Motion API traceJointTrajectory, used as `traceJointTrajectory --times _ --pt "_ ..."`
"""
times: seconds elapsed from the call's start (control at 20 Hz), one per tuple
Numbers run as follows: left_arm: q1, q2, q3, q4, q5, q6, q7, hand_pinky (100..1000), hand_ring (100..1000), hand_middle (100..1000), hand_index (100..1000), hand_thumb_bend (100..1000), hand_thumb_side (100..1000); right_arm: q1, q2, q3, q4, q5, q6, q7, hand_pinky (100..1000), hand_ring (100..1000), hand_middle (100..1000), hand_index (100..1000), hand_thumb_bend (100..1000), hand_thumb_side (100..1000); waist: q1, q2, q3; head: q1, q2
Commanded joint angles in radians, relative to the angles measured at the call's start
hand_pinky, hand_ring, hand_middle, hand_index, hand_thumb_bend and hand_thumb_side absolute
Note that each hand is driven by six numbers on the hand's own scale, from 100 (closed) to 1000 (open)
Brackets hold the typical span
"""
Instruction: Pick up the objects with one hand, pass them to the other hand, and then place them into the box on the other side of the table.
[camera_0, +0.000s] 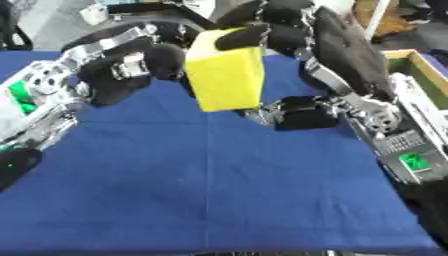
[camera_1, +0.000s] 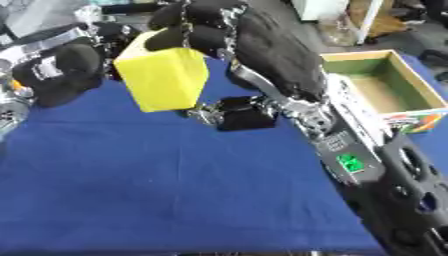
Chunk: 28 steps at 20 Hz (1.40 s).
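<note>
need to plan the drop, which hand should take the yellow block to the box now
Right. The right hand already curls over the top of the yellow block, and the open box sits on that side. The left hand is beside the block.

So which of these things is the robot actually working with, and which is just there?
Part of the job:
yellow block, held up over the table
right hand, fingers curled over the block's top
left hand, close beside the block
open box at the table's right

Just there:
blue tablecloth

blue tablecloth (camera_0: 219, 200) | covers table | centre crease visible
</note>
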Motion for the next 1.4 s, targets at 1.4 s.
traceJointTrajectory --times 1.4 --pt "0.283 -0.069 0.263 0.012 -0.12 -0.171 0.335 565 596 596 669 983 646 -0.187 -0.08 -0.504 1.131 0.154 0.358 -0.419 804 825 778 630 100 100 0.012 -0.003 0.036 -0.156 -0.002"
